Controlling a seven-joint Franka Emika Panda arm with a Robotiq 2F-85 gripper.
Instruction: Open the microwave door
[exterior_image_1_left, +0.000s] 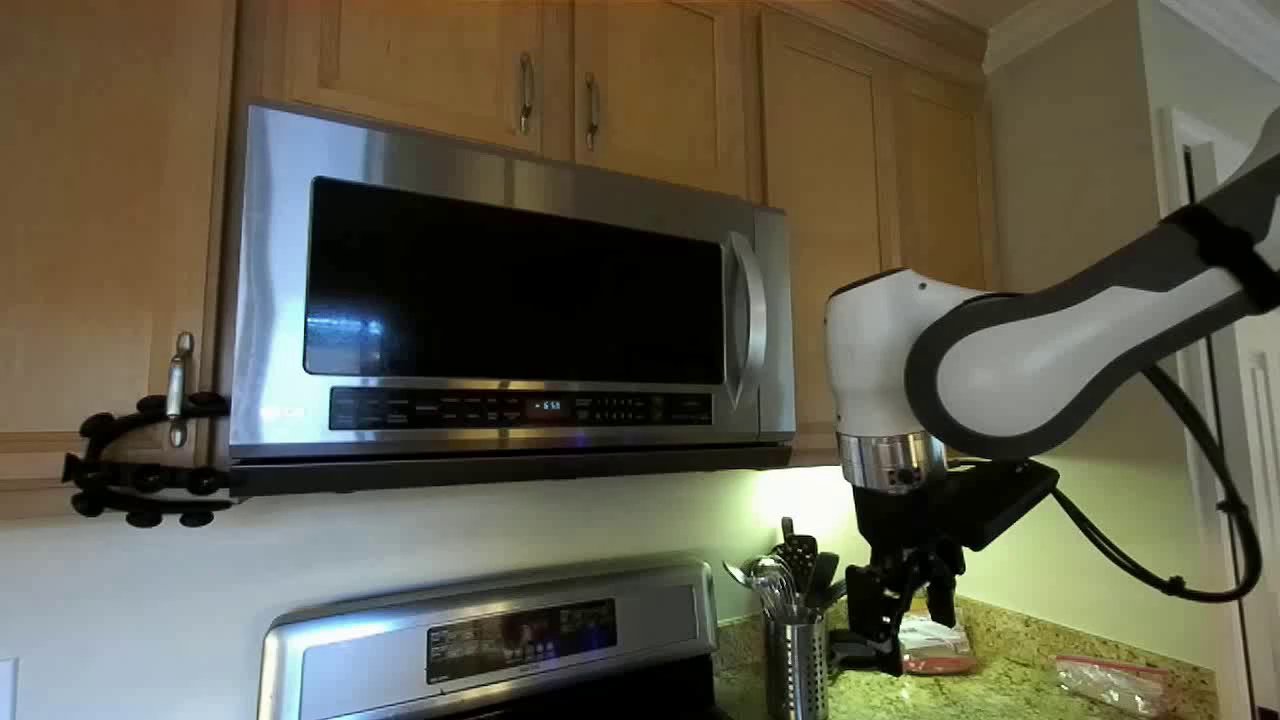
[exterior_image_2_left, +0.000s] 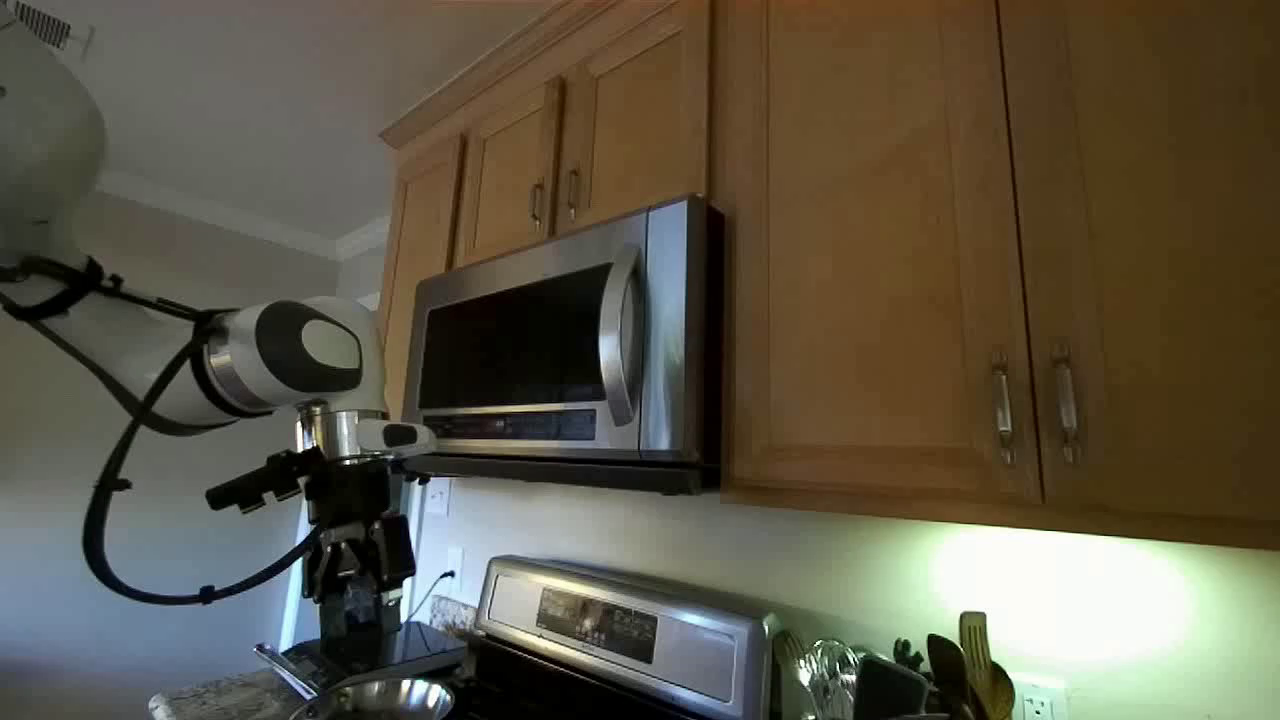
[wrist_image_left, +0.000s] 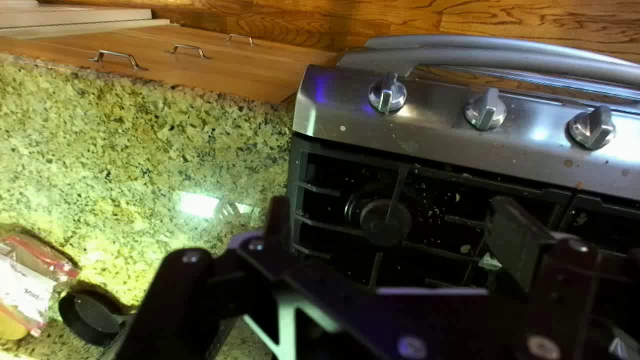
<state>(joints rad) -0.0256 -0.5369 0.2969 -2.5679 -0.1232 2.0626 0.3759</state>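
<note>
The microwave door (exterior_image_1_left: 515, 285) has a steel frame, a dark glass window and a button strip below. It also shows in an exterior view (exterior_image_2_left: 515, 340). It is shut, flush with the microwave body. Its curved vertical steel handle (exterior_image_1_left: 748, 320), also visible here (exterior_image_2_left: 618, 335), is at the door's right side. My gripper (exterior_image_1_left: 912, 620) points down, below and to the right of the handle in that view, apart from the door. In an exterior view (exterior_image_2_left: 355, 610) it hangs left of the microwave. In the wrist view (wrist_image_left: 390, 210) its fingers are wide apart with nothing between them. The wrist view does not show the door.
A steel stove (exterior_image_1_left: 490, 640) stands below the microwave; its knobs (wrist_image_left: 485, 110) and grates show under the gripper. A utensil holder (exterior_image_1_left: 797, 665) and bags (exterior_image_1_left: 935, 645) stand on the granite counter (wrist_image_left: 150, 150). A metal pan (exterior_image_2_left: 385, 698) shows low. Wooden cabinets (exterior_image_1_left: 650, 100) surround the microwave.
</note>
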